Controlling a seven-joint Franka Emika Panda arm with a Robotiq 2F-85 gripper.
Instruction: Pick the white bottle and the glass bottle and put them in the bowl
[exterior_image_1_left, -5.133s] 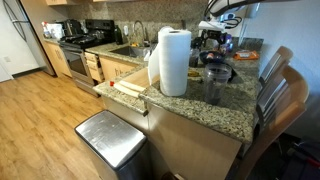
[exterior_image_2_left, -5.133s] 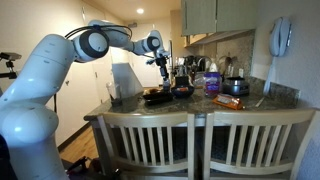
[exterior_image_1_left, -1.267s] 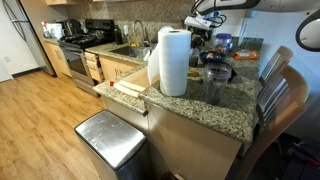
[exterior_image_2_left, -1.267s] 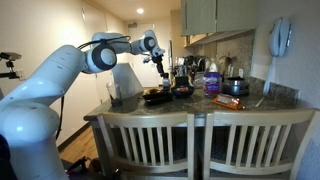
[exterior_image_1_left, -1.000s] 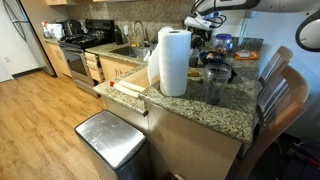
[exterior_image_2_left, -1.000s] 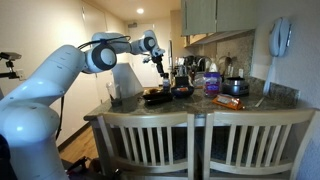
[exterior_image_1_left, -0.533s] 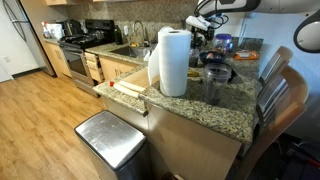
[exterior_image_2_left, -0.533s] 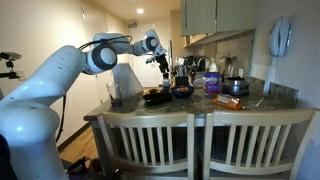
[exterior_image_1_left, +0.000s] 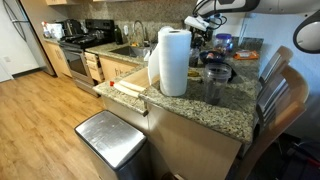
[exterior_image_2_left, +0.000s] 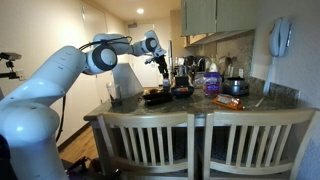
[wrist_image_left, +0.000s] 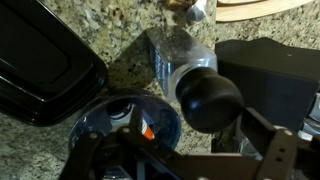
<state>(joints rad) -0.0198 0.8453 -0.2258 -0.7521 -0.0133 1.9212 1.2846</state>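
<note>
The gripper (wrist_image_left: 178, 160) hangs over the granite counter (wrist_image_left: 100, 30) with its jaws spread wide. As far as the dim wrist view shows, there is nothing between them. The glass bottle (wrist_image_left: 172, 55) stands upright on the counter, just beside the bowl (wrist_image_left: 95, 115) and near a black tray (wrist_image_left: 40, 70).

A blurred dark shape (wrist_image_left: 208, 98) hides part of the clear bottle (wrist_image_left: 168, 52); the black tray (wrist_image_left: 40, 70) runs off the picture's edge.
</note>
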